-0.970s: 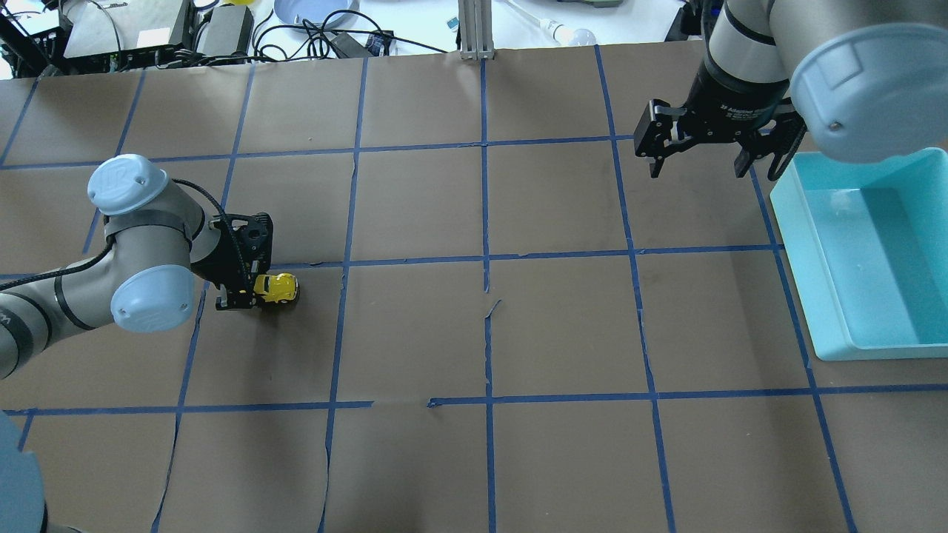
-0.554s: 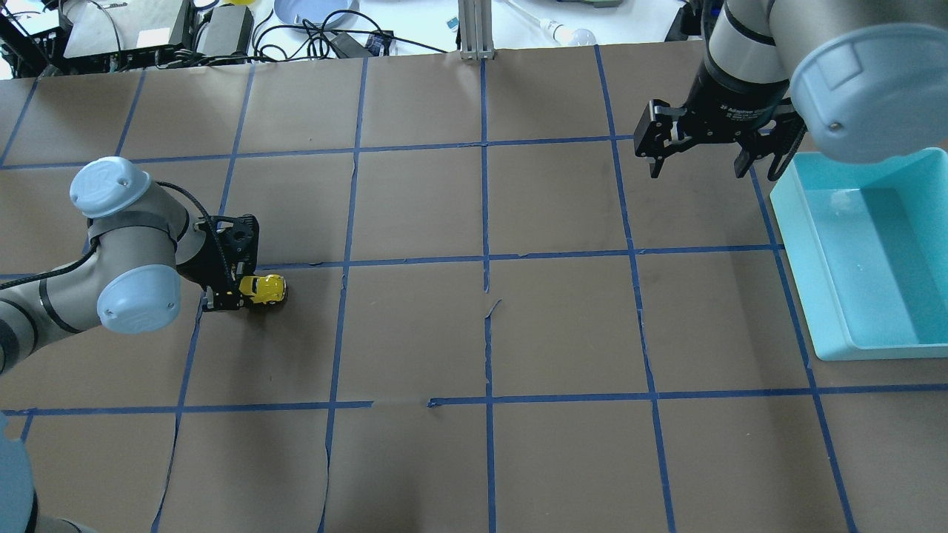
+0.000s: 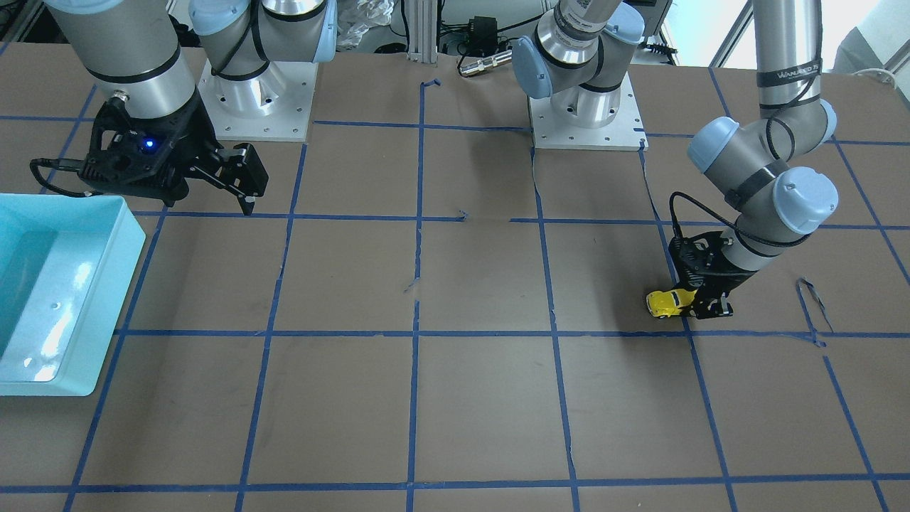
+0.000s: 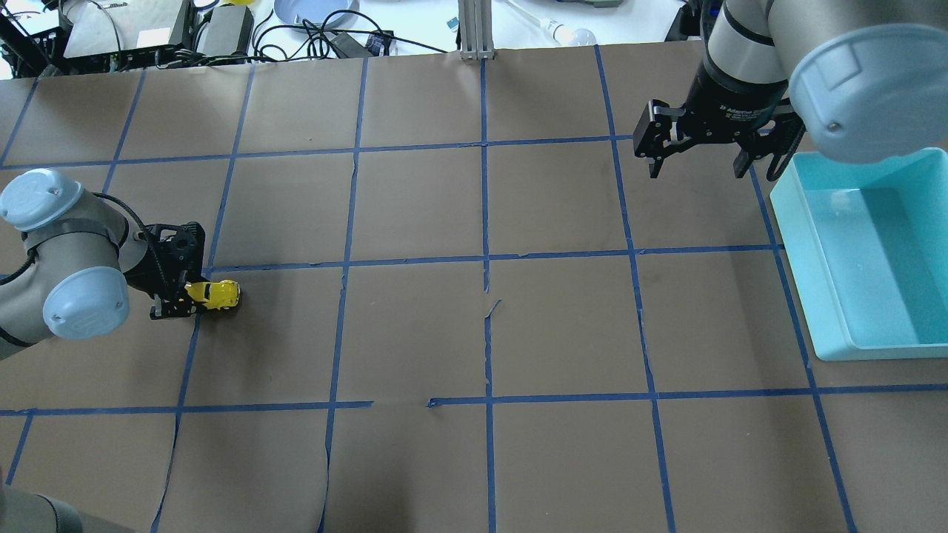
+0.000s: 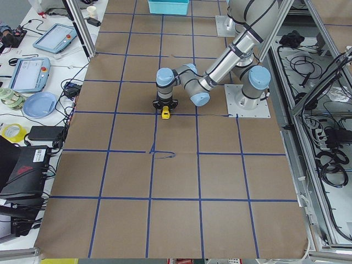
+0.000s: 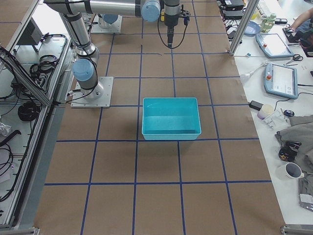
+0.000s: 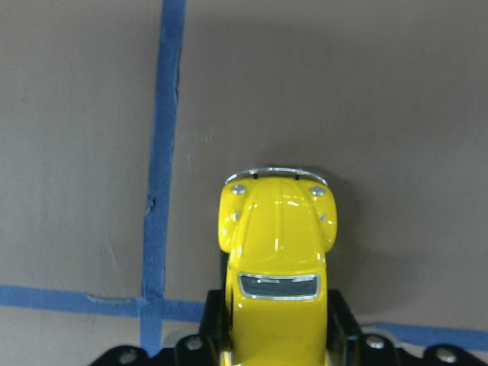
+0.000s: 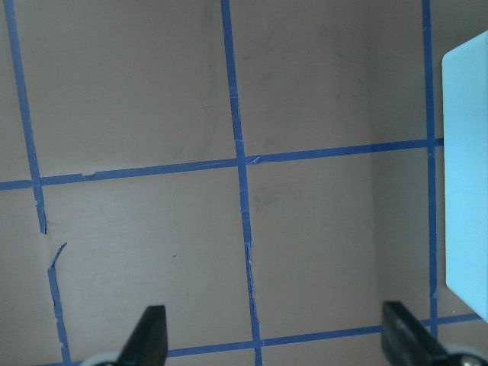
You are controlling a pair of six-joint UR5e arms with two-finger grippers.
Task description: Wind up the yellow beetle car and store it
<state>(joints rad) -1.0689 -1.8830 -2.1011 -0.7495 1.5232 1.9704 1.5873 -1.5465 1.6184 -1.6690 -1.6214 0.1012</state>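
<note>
The yellow beetle car [image 4: 216, 295] is at the table's left side, by a blue tape crossing. My left gripper [image 4: 189, 296] is shut on its rear half, and its nose points toward the table's middle. The car sits low at the paper surface. It also shows in the front-facing view [image 3: 665, 303], in the left view [image 5: 165, 113] and in the left wrist view [image 7: 278, 244], where black fingers [image 7: 341, 324] clamp its sides. My right gripper [image 4: 712, 172] is open and empty, hovering at the far right next to the bin; the right wrist view [image 8: 276, 335] shows only table between its fingers.
A teal bin [image 4: 791, 229] stands at the table's right edge; it also shows in the front-facing view [image 3: 131, 238] and the right view [image 6: 171, 133]. Brown paper with a blue tape grid [image 4: 486, 259] covers the table. Cables and devices lie beyond the far edge.
My left arm has pulled back toward the table's left edge, taking the car with it along the surface. The right arm has not moved.
</note>
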